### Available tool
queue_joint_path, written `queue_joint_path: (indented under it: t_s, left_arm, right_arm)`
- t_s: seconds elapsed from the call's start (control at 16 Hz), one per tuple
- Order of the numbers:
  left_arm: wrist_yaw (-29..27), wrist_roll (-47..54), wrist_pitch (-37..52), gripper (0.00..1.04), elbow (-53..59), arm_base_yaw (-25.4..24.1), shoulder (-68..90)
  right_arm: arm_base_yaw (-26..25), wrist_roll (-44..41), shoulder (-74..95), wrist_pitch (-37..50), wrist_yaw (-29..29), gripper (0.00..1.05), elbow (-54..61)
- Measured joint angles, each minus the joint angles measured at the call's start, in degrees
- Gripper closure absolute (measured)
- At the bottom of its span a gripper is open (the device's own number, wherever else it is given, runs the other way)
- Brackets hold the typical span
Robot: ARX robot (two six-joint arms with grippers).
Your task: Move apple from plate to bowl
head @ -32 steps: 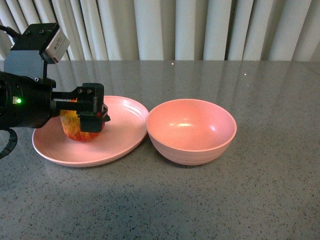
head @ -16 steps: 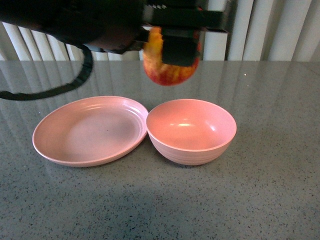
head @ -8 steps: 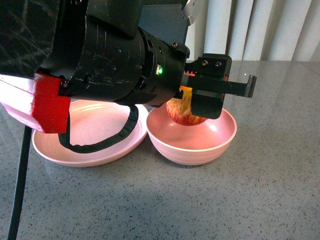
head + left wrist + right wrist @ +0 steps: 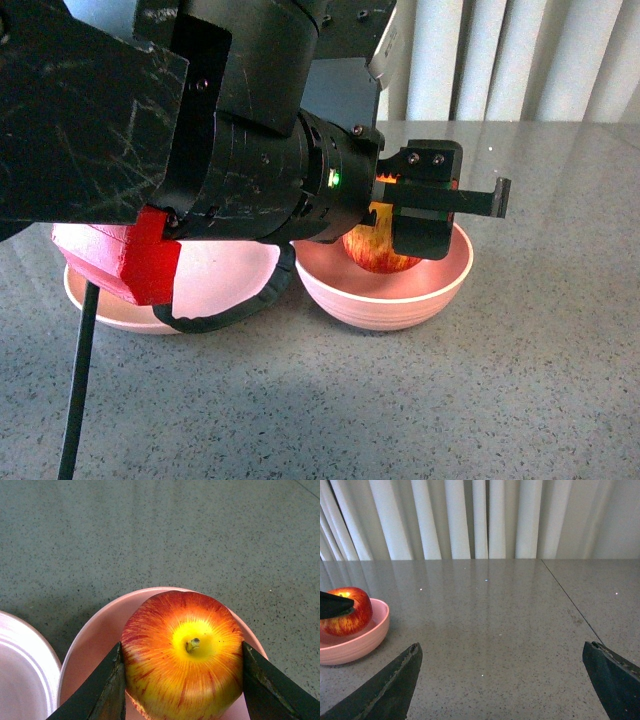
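Left gripper [image 4: 395, 225] is clamped on the apple [image 4: 182, 655], one finger on each side of it, stem pointing up at the wrist camera. In the front view the apple sits centre frame, down inside the bowl [image 4: 440, 285], its lower half below the rim. The right wrist view shows the same at left of frame: the apple is low in the bowl with a dark finger across it. I can't tell if the apple is touching the bowl floor, because the rim hides the underside. The plate [image 4: 110, 312] is at lower left of the front view, mostly covered by my left arm. What shows of it is bare pink, with no apple on it. The right gripper [image 4: 500, 685] is spread wide and holds nothing, looking out over the grey tabletop [image 4: 520, 630] well clear of the bowl. By my read the pick and carry are done, so the task is nearly finished. What's left is letting go of the apple and backing the left arm up and out without clipping the bowl rim.
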State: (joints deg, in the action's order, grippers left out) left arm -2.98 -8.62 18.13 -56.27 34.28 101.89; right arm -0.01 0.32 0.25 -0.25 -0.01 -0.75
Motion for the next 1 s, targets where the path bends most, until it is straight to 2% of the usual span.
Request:
queue_joint_path:
  t_s: [0.44, 0.69, 0.75, 1.0]
  left_arm:
    - [0.0, 0.0, -0.4, 0.48, 0.0, -0.5, 2.1]
    - [0.7, 0.0, -0.5, 0.09, -0.3, -0.9, 2.1]
    - [0.9, -0.1, -0.7, 0.06, -0.4, -1.0, 2.1]
    - [2.5, -2.0, 2.6, 0.07, -0.2, -1.6, -5.0]
  right_arm:
    - [0.0, 0.0, 0.0, 0.0, 0.0, 0.07, 0.0]
    - [0.0, 0.0, 0.0, 0.0, 0.0, 0.07, 0.0]
    - [0.0, 0.0, 0.0, 0.0, 0.0, 0.07, 0.0]
    - [0.0, 0.0, 0.0, 0.0, 0.0, 0.07, 0.0]
